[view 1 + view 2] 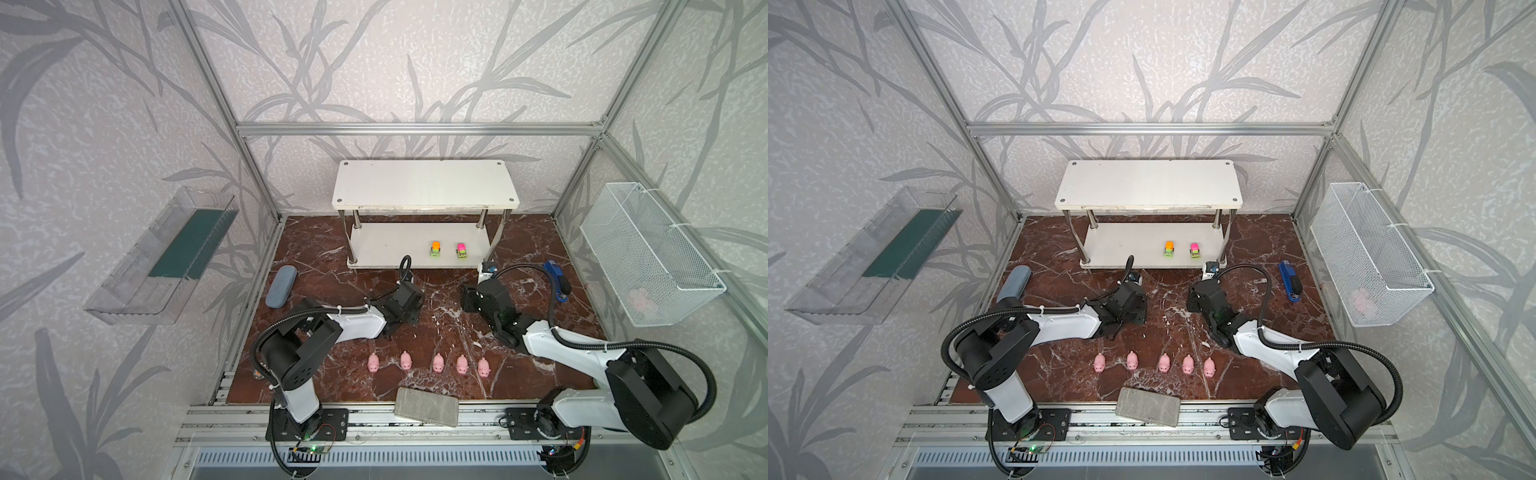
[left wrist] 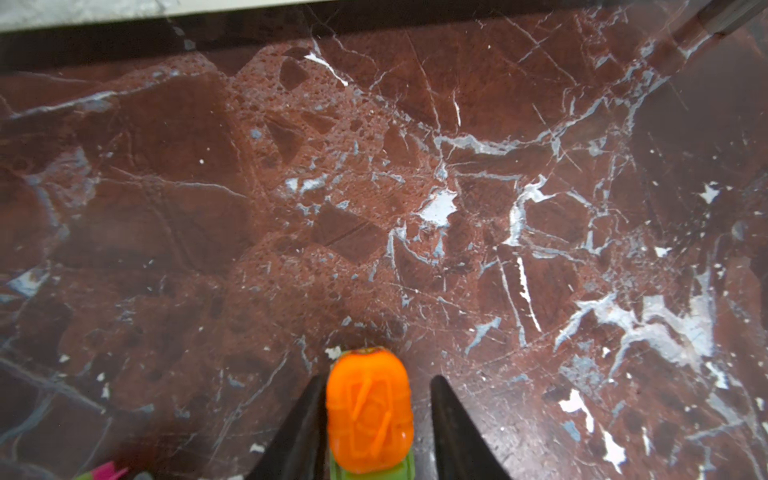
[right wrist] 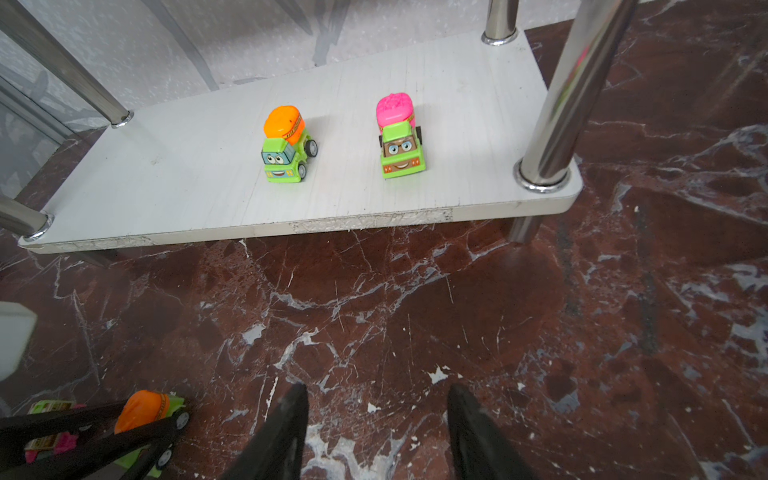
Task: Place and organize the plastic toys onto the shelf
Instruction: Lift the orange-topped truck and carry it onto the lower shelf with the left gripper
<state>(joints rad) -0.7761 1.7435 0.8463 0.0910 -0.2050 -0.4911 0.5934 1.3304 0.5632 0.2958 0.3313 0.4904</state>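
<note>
Two lime-green toy trucks stand on the white shelf's lower board (image 1: 386, 245) (image 3: 187, 178), one orange-topped (image 1: 435, 250) (image 3: 286, 145) and one pink-topped (image 1: 461, 250) (image 3: 400, 139). On the marble floor, my left gripper (image 2: 378, 378) straddles a third truck with an orange top (image 2: 369, 411) (image 3: 143, 409). One finger touches it and a narrow gap shows at the other. A pink-topped truck (image 2: 104, 473) (image 3: 50, 440) lies beside it. My right gripper (image 3: 377, 388) is open over bare floor before the shelf. Several pink pigs (image 1: 437, 363) stand in a row near the front.
A blue-grey case (image 1: 281, 286) lies at the left and a blue stapler-like tool (image 1: 557, 282) at the right. A grey block (image 1: 427, 407) rests on the front rail. A clear tray (image 1: 162, 257) and a wire basket (image 1: 648, 257) hang on the side walls.
</note>
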